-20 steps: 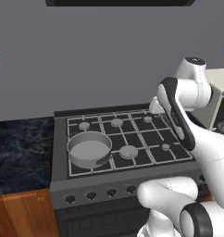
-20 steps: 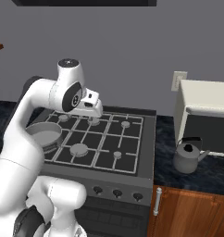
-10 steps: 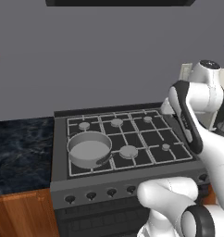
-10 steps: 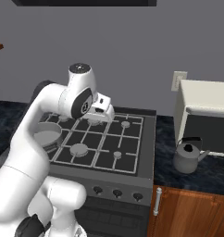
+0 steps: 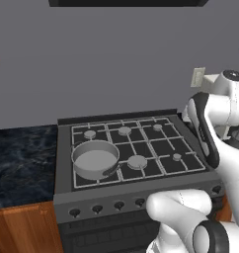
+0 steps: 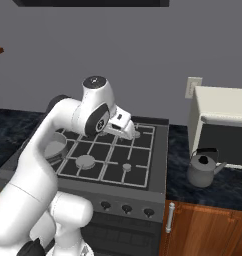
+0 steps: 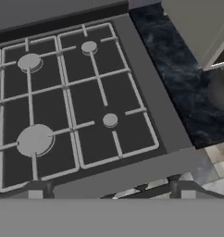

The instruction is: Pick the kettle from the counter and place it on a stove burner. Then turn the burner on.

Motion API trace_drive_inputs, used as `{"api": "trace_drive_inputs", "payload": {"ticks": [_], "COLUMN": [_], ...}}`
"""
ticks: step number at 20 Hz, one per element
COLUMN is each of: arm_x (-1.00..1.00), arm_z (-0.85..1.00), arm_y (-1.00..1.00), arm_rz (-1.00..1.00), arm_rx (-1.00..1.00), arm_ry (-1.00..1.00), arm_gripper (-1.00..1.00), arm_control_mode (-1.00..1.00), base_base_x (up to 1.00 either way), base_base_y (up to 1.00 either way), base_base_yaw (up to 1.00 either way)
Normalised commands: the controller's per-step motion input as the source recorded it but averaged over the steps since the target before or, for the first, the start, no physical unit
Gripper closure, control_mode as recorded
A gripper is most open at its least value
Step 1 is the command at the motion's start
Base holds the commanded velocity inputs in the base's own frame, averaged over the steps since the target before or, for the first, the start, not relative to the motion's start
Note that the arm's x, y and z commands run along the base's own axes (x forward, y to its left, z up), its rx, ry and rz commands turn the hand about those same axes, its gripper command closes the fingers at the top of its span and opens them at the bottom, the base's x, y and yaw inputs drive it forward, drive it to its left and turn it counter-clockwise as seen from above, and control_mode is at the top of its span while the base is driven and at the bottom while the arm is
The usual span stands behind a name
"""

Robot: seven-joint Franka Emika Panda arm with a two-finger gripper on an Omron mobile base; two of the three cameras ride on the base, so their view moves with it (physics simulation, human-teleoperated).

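Observation:
The kettle [image 6: 205, 170], small, grey, with a thin dark handle, stands on the dark marbled counter [image 6: 178, 150] to the right of the stove, in front of a white microwave. In the hand view only its rounded grey edge [image 7: 222, 90] shows at the right. My gripper [image 6: 129, 132] hovers over the back right of the black cooktop, well left of the kettle. In the hand view its fingertips [image 7: 36, 188] stand wide apart, open, with nothing between them. A small round burner cap [image 7: 109, 120] lies below the hand, at the cooktop's front right [image 6: 127, 167] [image 5: 177, 156].
A wide grey saucepan [image 5: 95, 159] sits on the front left burner. The white microwave [image 6: 222, 129] stands behind the kettle. A row of knobs [image 6: 125, 208] runs along the stove front. More dark counter [image 5: 22, 158] lies left of the stove.
The arm has swung to the right; the hand has moved from the middle back of the cooktop toward its right side. Kettle and saucepan have not moved.

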Motion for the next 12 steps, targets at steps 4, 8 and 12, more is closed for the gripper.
{"api": "trace_drive_inputs", "payload": {"ticks": [4,8,12], "arm_x": [0.00,0.00,0.00], "arm_z": [0.00,0.00,0.00], "arm_y": [-0.49,-0.56,-0.56], "arm_rz": [-0.14,-0.14,-0.13], "arm_rx": [0.06,0.09,0.08], "arm_ry": [0.00,0.00,0.00], "arm_gripper": [-1.00,-1.00,-1.00], "arm_control_mode": [-1.00,-1.00,-1.00], "base_base_x": [0.00,0.00,0.00], "base_base_y": [0.00,0.00,0.00], "base_base_yaw": [0.00,0.00,0.00]}}
